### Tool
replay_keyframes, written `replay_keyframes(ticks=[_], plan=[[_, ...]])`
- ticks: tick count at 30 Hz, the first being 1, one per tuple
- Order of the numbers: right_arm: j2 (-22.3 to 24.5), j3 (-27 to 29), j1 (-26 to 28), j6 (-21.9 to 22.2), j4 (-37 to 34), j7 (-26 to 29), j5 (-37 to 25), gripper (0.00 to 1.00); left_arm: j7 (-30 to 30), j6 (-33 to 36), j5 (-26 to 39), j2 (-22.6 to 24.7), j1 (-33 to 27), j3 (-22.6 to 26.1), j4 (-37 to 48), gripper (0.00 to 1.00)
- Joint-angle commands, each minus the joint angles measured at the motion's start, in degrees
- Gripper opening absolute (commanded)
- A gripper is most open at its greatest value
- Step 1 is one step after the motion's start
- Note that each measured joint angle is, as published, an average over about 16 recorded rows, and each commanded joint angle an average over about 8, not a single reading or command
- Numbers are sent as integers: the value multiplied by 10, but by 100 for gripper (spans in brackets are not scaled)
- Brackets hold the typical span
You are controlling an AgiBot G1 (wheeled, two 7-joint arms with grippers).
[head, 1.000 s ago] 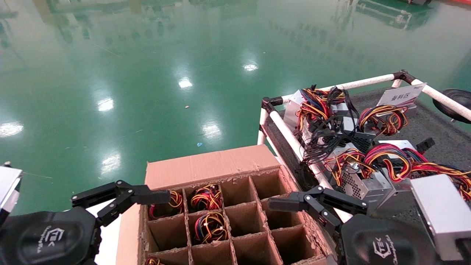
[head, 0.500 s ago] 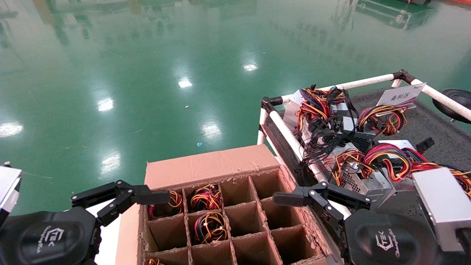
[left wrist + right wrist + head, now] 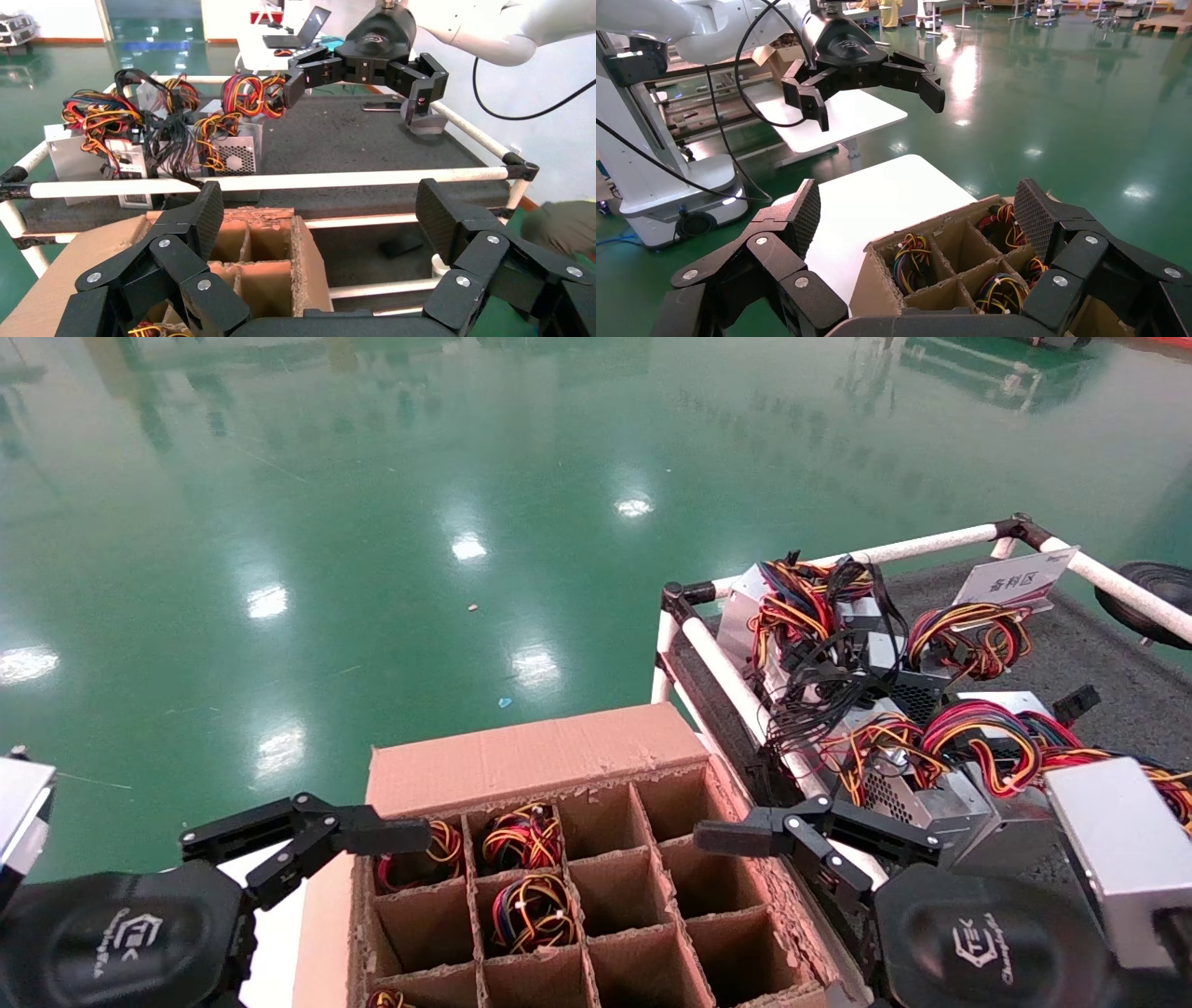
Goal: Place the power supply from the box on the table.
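Observation:
The brown box (image 3: 531, 758) with its cardboard grid lies below me. Wire bundles of power supplies (image 3: 533, 907) fill three cells near its far left corner (image 3: 912, 261). Several more silver power supplies (image 3: 917, 803) with tangled wires lie on the dark grey table (image 3: 1094, 654) to the right. My right gripper (image 3: 745, 864) hovers open and empty above the box's right edge, next to the table rail (image 3: 919, 207). My left gripper (image 3: 372, 868) hangs open and empty at the box's left far corner (image 3: 320, 210).
A white tube rail (image 3: 736, 682) edges the table beside the box. A small white sign (image 3: 1015, 581) stands at the table's back. A white side surface (image 3: 877, 203) lies left of the box. Glossy green floor (image 3: 466, 523) spreads beyond.
My right gripper has shifted slightly right, toward the table rail. The left gripper and the power supplies have stayed put.

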Motion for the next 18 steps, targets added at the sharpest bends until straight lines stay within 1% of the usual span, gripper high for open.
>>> replay_keyframes(ticks=[1,18], plan=[[0,0,0,0,0,0,0,100,0,0,0,0,0,0,0,100],[1,0,1,0,-1,0,0,100,0,0,0,0,0,0,0,100]])
